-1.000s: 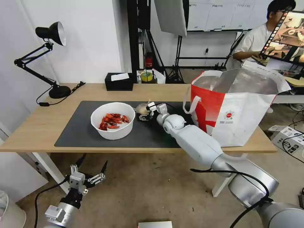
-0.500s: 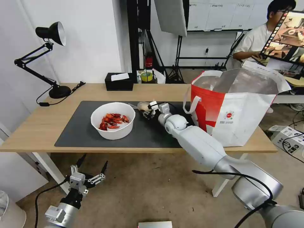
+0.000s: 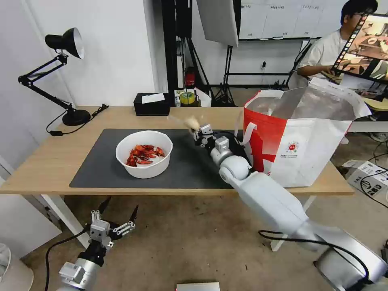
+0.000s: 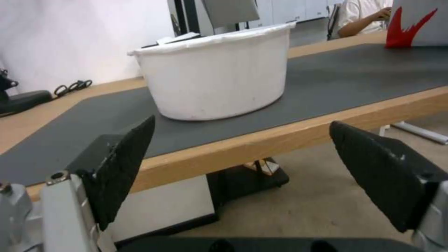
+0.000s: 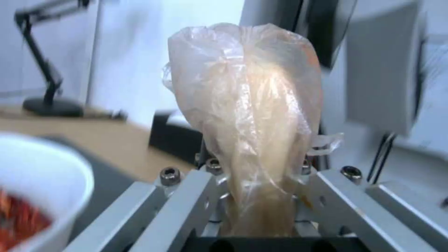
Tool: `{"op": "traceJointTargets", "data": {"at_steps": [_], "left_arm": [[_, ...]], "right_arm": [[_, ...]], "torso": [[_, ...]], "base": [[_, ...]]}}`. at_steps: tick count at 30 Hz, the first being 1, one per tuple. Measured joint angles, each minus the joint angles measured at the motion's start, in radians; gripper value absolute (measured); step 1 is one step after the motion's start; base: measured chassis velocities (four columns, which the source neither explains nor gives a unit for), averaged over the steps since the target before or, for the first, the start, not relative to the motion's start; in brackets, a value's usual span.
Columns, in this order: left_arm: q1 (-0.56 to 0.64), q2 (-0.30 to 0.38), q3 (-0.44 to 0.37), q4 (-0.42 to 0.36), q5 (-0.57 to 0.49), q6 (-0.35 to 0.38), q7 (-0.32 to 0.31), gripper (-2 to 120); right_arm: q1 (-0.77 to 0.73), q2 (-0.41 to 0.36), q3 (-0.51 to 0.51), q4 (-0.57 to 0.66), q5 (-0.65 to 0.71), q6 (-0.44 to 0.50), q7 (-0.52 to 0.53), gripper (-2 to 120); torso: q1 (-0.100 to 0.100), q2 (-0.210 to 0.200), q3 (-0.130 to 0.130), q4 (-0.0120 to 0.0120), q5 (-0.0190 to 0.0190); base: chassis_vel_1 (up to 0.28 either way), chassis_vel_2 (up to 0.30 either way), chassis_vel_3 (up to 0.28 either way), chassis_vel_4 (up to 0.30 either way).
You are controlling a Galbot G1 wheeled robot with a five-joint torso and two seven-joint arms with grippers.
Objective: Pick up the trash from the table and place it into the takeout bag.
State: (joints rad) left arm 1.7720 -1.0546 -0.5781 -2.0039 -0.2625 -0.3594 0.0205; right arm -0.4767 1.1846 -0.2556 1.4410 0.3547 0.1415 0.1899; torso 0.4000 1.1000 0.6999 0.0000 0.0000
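My right gripper (image 3: 197, 130) is shut on the small tan knotted bag (image 3: 191, 121), held in the air above the dark grey mat (image 3: 97, 165), between the white bowl and the takeout bag. In the right wrist view the tan bag (image 5: 252, 105) stands pinched between the fingers (image 5: 187, 196). The white bowl of red crayfish shells (image 3: 144, 153) sits on the mat to the left. The red-and-white takeout bag (image 3: 299, 137) stands open at the table's right end. My left gripper (image 3: 115, 220) hangs open below the table's front edge; its wrist view faces the bowl (image 4: 215, 77).
A black tissue box (image 3: 152, 104) sits at the table's (image 3: 52, 161) back edge and a black desk lamp (image 3: 64, 72) stands at the back left. A person sits behind the bag at the far right.
My right gripper has lifted the tan bag off the mat and carried it up and to the right, toward the takeout bag. The left arm has not moved.
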Motion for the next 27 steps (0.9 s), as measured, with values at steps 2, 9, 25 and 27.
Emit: {"op": "traceJointTargets", "data": {"at_steps": [2, 9, 25, 27], "left_arm": [[0.003, 0.0, 0.0, -0.003, 0.003, -0.001, 0.0, 100], [0.012, 0.006, -0.003, -0.017, 0.005, -0.002, 0.0, 100], [0.029, -0.013, -0.001, -0.035, 0.031, -0.002, -0.002, 100], [0.033, -0.018, 0.0, -0.037, 0.034, -0.002, -0.002, 100]], "right_arm": [[-0.029, -0.019, 0.02, 0.073, -0.031, 0.002, 0.051, 8], [-0.067, -0.088, 0.072, 0.241, -0.059, -0.063, 0.189, 8], [-0.076, -0.271, 0.266, 0.486, 0.088, -0.406, 0.553, 8], [-0.059, -0.313, 0.274, 0.483, 0.165, -0.428, 0.554, 8]], "torso": [[0.0, 0.0, 0.0, 0.0, 0.0001], [0.0, 0.0, 0.0, -0.0001, 0.0], [0.0, 0.0, 0.0, -0.0001, 0.0002], [0.0, 0.0, 0.0, -0.0001, 0.0001]], "base": [[0.0, 0.0, 0.0, 0.0], [0.0, 0.0, 0.0, 0.0], [0.0, 0.0, 0.0, 0.0], [0.0, 0.0, 0.0, 0.0]]}}
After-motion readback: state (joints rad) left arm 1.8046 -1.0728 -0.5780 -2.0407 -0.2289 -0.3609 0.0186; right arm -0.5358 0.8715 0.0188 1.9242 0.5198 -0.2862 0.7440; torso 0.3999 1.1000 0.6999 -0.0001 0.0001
